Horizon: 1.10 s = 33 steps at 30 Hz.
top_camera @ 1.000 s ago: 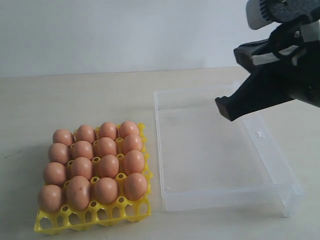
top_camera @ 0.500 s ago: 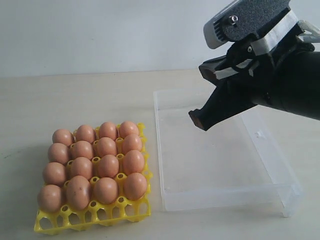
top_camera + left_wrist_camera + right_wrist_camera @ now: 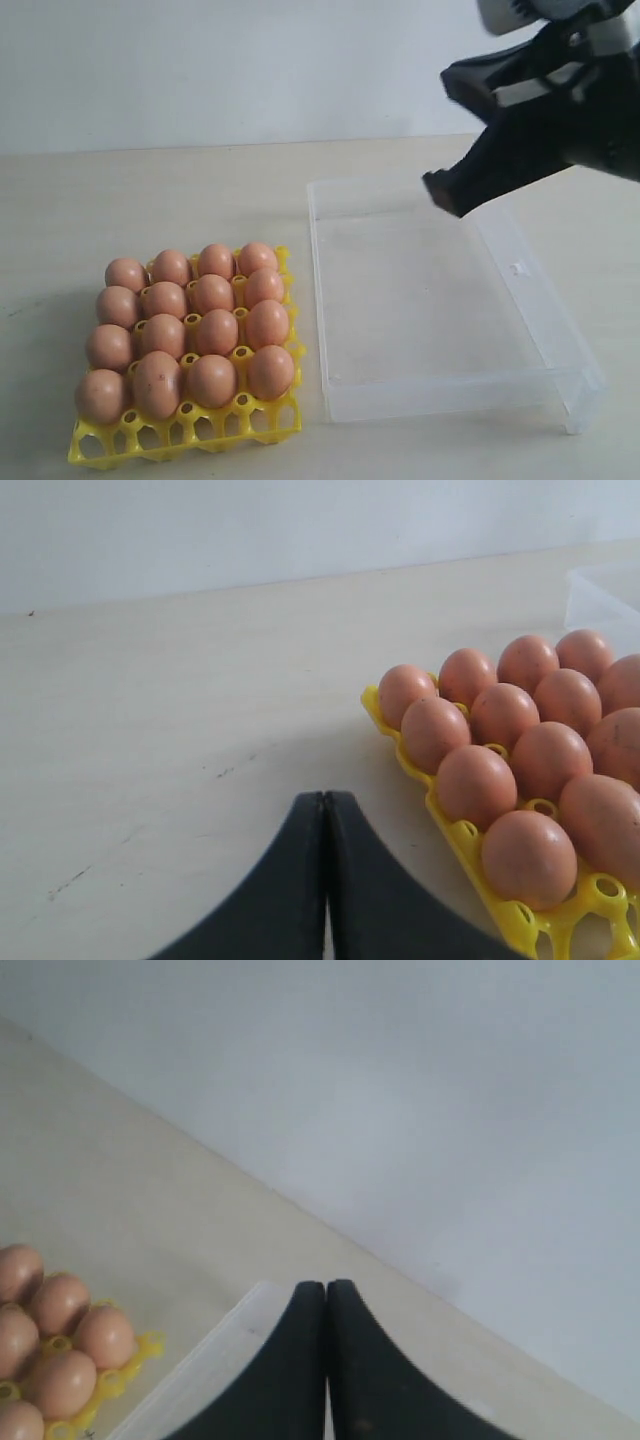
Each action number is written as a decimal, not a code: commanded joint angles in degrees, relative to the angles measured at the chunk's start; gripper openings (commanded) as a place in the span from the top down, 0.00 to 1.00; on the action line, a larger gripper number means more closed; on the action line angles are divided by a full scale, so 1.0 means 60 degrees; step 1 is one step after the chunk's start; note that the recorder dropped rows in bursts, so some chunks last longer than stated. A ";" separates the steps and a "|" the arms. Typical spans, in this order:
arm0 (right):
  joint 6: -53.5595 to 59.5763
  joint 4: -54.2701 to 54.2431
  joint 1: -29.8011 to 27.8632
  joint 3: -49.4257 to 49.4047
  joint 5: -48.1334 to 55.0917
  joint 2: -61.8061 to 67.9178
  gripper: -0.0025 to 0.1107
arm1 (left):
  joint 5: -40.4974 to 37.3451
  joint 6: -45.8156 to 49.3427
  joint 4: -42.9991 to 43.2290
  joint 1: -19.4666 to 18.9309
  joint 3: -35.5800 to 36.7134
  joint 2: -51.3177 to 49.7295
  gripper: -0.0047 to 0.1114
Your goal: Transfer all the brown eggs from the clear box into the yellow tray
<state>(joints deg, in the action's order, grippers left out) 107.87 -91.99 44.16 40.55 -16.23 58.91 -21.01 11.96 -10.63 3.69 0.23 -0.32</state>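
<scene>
Several brown eggs [image 3: 190, 330] fill the cups of the yellow tray [image 3: 185, 435] at the front left; they also show in the left wrist view [image 3: 520, 750]. The clear box [image 3: 440, 300] lies to the tray's right with no eggs in it. My right gripper [image 3: 447, 192] hangs shut and empty above the box's far edge, its fingertips [image 3: 326, 1288] pressed together. My left gripper [image 3: 324, 798] is shut with nothing in it, over bare table beside the tray; it is out of the exterior view.
A pale wooden table [image 3: 150, 200] carries everything, with a plain white wall [image 3: 250, 60] behind. The front row of tray cups [image 3: 150, 440] holds no eggs. The box's clasp tab [image 3: 518, 268] sits on its right wall.
The right arm swung left and lower over the box half a second ago, then drew back up and to the right. Eggs, tray and box stayed put.
</scene>
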 commanded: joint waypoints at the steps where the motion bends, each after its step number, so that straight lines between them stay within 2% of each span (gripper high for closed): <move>1: 0.0034 0.0087 -0.0685 -0.0607 -0.0129 -0.1605 0.98 | 0.0093 -0.0013 -0.0027 0.0041 -0.0038 0.0054 0.96; 10: 0.0034 0.0109 -0.3637 -0.3728 0.1240 -0.4718 0.98 | 0.0093 -0.0013 -0.0027 0.0041 -0.0038 0.0054 0.96; 21: 0.0009 0.0109 -0.6237 -0.6580 0.2228 -0.8474 0.98 | 0.0093 -0.0030 -0.0027 0.0041 -0.0038 0.0054 0.96; 29: -0.0092 0.0081 -0.6497 -0.6759 0.2354 -0.9819 0.98 | 0.0093 -0.0010 -0.0027 0.0041 -0.0038 0.0054 0.96; 33: -0.0028 0.0081 -0.6497 -0.6759 0.2436 -0.9819 0.98 | 0.0093 -0.0010 -0.0027 0.0041 -0.0038 0.0054 0.96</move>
<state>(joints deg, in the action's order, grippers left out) 107.57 -91.78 5.57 0.26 -2.57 0.36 -21.01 11.96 -10.63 3.69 0.23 -0.32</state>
